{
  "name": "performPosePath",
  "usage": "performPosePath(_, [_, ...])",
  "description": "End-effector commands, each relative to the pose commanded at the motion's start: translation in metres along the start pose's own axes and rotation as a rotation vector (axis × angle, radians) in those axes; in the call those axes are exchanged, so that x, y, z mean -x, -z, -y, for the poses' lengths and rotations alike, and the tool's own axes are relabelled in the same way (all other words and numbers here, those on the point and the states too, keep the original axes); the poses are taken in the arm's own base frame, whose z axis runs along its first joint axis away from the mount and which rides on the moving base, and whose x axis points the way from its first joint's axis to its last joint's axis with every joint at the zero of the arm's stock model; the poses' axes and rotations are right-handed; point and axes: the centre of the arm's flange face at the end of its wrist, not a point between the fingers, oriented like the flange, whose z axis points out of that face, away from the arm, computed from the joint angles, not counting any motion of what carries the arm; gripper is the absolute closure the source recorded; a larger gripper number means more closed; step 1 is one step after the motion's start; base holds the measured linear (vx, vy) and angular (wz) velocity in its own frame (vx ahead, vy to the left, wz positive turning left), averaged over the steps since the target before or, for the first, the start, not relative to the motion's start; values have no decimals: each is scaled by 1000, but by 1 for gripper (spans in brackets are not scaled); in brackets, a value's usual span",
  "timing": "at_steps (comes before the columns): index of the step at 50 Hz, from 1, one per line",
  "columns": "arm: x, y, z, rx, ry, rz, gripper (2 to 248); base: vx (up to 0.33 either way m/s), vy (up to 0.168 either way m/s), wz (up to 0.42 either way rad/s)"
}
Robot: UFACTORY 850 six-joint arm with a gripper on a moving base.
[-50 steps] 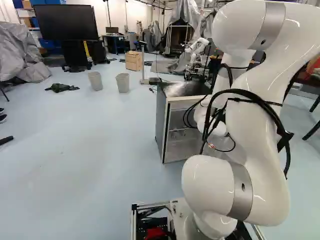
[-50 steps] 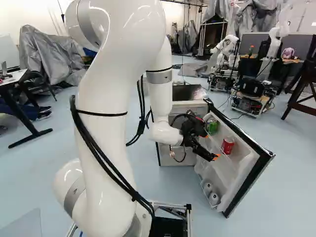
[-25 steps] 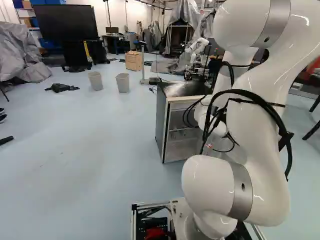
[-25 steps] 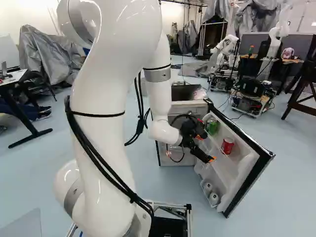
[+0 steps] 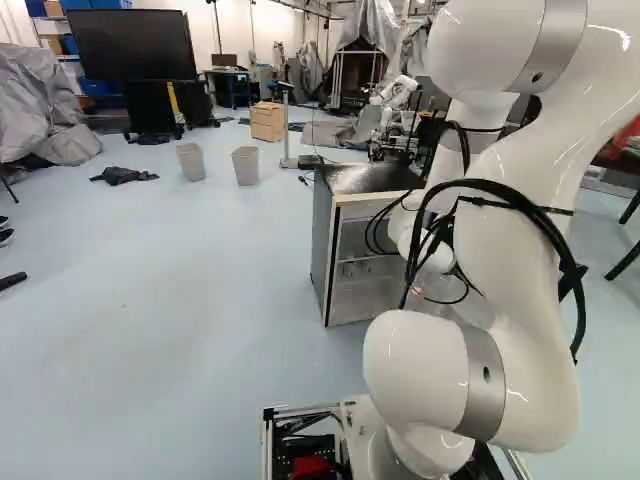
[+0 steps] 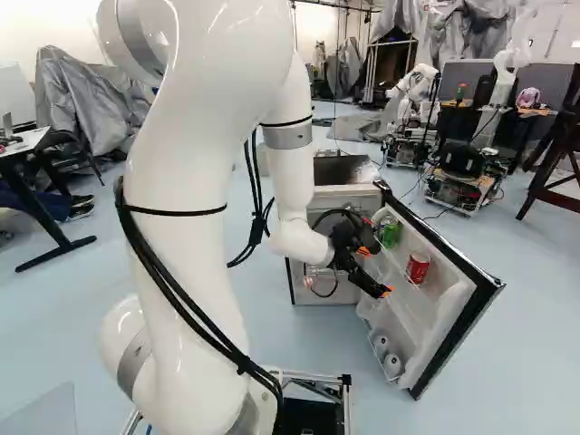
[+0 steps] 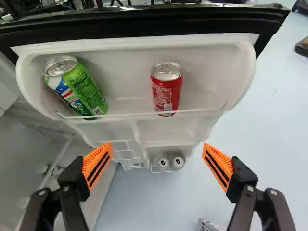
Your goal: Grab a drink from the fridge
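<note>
Red can stands upright in the fridge door; green can leans sideways; end effector spread open.

The white arm rises from its lowest joint, bends over at the top, and comes down again through a slimmer far section. Below that, the white wrist angles toward the right of the right base view. Black cables run down the arm. The black tool slants downward, its two fingers spread wide apart, their orange pads touching nothing between them.
</note>
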Motion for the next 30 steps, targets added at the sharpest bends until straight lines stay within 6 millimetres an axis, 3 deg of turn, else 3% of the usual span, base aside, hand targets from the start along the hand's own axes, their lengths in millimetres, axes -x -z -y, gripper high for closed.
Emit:
performPosePath(17, [-14, 14, -3, -19, -27, -29, 3, 0, 0, 0])
performPosePath(30, [-19, 13, -3, -17, -37, -36, 3, 0, 0, 0])
